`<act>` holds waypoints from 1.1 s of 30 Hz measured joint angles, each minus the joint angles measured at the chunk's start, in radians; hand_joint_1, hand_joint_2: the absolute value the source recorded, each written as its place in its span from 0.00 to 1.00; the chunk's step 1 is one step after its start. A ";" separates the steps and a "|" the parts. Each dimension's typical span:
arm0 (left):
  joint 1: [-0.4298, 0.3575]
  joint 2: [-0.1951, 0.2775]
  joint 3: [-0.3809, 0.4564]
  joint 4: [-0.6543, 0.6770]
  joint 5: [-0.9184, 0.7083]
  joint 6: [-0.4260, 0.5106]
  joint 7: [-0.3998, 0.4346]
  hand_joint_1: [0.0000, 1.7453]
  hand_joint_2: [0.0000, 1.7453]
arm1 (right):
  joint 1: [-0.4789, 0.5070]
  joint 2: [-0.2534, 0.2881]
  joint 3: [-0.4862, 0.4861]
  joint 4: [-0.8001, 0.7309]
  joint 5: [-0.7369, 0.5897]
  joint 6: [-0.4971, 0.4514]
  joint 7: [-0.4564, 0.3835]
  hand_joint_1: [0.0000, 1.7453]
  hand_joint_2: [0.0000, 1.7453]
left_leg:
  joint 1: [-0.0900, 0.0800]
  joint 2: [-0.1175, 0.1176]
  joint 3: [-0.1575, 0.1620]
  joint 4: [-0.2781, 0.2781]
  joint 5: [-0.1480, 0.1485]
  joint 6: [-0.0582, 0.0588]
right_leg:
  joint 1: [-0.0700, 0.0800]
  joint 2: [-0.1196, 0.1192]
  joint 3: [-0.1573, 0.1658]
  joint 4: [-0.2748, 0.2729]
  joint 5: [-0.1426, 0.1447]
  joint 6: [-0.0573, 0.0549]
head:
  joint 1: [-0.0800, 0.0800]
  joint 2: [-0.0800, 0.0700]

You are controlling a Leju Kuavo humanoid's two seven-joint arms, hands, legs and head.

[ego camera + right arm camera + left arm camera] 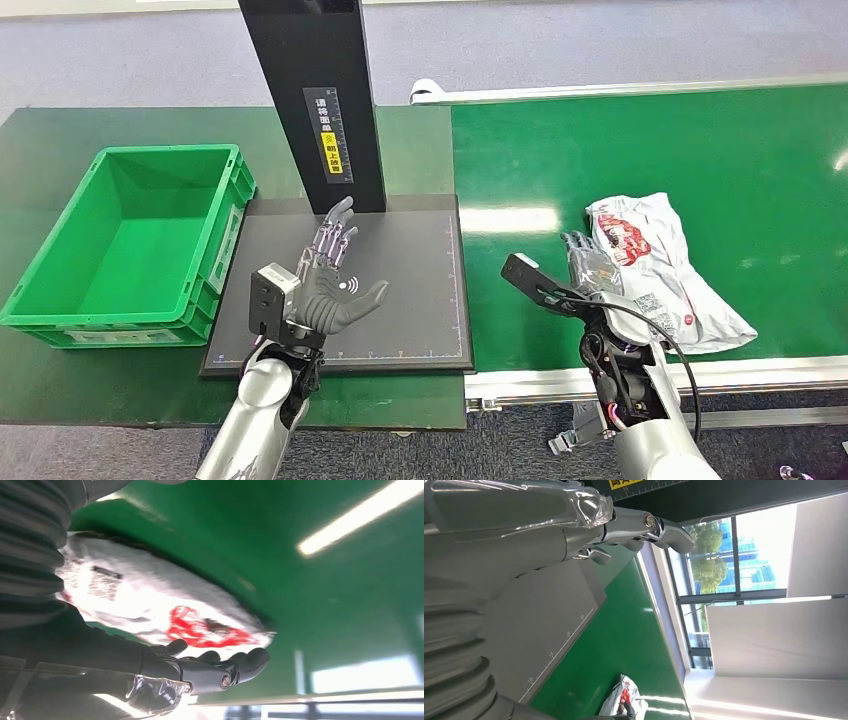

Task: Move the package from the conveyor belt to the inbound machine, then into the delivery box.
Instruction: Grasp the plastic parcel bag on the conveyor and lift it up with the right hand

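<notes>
A white plastic package [665,270] with red print lies on the green conveyor belt [700,150], near its front edge. My right hand [590,270] is at the package's left side, fingers stretched out along it and nothing gripped. In the right wrist view the fingers [220,667] run close beside the package [165,600]; I cannot tell whether they touch it. My left hand [325,280] hovers open, fingers spread, over the inbound machine's dark plate [420,300]. The left wrist view shows that hand [574,515] above the plate, with the package [624,700] far off.
The machine's black column [320,100] with a yellow label rises at the back of the plate. An empty green delivery box [170,152] stands left of the plate on the dark green table. The belt's metal front rail [760,375] runs below the package.
</notes>
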State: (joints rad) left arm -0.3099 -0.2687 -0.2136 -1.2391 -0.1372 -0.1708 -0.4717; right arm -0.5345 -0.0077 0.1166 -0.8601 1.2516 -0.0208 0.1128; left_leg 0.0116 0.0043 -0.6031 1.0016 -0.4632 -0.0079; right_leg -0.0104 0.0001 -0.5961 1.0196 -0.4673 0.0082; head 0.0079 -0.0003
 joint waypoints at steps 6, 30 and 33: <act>0.000 -0.003 0.000 -0.001 -0.002 -0.003 0.005 0.00 1.00 | -0.002 -0.025 -0.003 0.056 0.016 -0.021 0.061 0.00 1.00 | 0.000 0.000 0.000 0.000 0.000 0.000 | 0.000 0.000 0.000 0.000 0.000 0.000 | 0.000 0.000; -0.008 -0.009 0.001 0.029 -0.008 -0.008 -0.012 0.00 1.00 | -0.043 -0.066 -0.085 0.196 0.031 -0.012 0.168 0.00 1.00 | 0.000 0.000 0.000 0.000 0.000 0.000 | 0.000 0.000 0.000 0.000 0.000 0.000 | 0.000 0.000; -0.012 -0.009 0.001 0.035 -0.008 -0.006 -0.014 0.00 1.00 | -0.064 -0.066 -0.094 0.221 0.034 -0.011 0.171 0.00 1.00 | 0.000 0.000 0.000 0.000 0.000 0.000 | 0.000 0.000 0.000 0.000 0.000 0.000 | 0.000 0.000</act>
State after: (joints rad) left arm -0.3218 -0.2776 -0.2128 -1.2046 -0.1457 -0.1769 -0.4857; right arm -0.5984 -0.0735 0.0225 -0.6392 1.2857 -0.0322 0.2835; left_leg 0.0115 0.0044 -0.6030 1.0019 -0.4632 -0.0079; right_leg -0.0105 0.0001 -0.5960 1.0196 -0.4672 0.0083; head 0.0080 -0.0003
